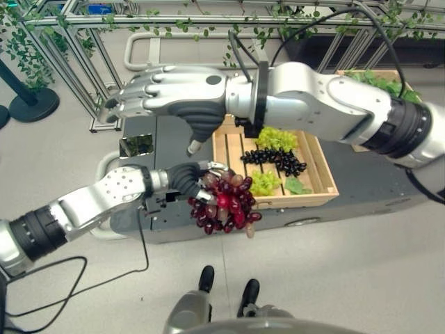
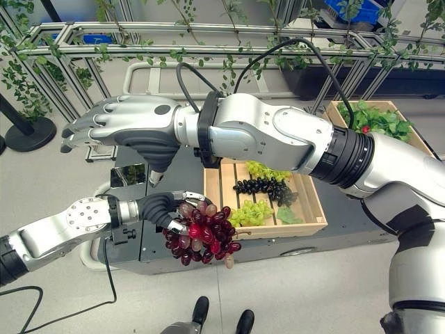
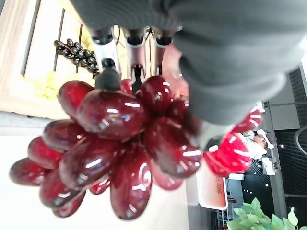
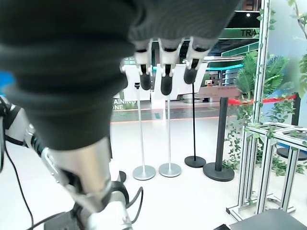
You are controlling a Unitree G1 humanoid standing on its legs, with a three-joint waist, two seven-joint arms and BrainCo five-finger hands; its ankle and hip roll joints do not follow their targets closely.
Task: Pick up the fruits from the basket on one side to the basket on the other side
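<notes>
While its fingers curl round the red grape bunch (image 1: 224, 204), the left hand (image 1: 188, 179) holds it in the air just beside the wooden crate (image 1: 327, 186), which contains black grapes (image 1: 278, 160) and green grapes (image 1: 277, 138). Right hand (image 2: 128, 125) hovers above with fingers straight, holding nothing.

Exhibition hall — pale polished floor (image 4: 192, 196), black belt-barrier posts on round bases (image 4: 219, 139), silver aluminium frames hung with artificial green vines (image 1: 83, 42).

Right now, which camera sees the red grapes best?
The left wrist view: the red grapes loom huge there, held in the left hand. Both eye views show the whole bunch hanging by the wooden crate. The right wrist view looks elsewhere.
</notes>
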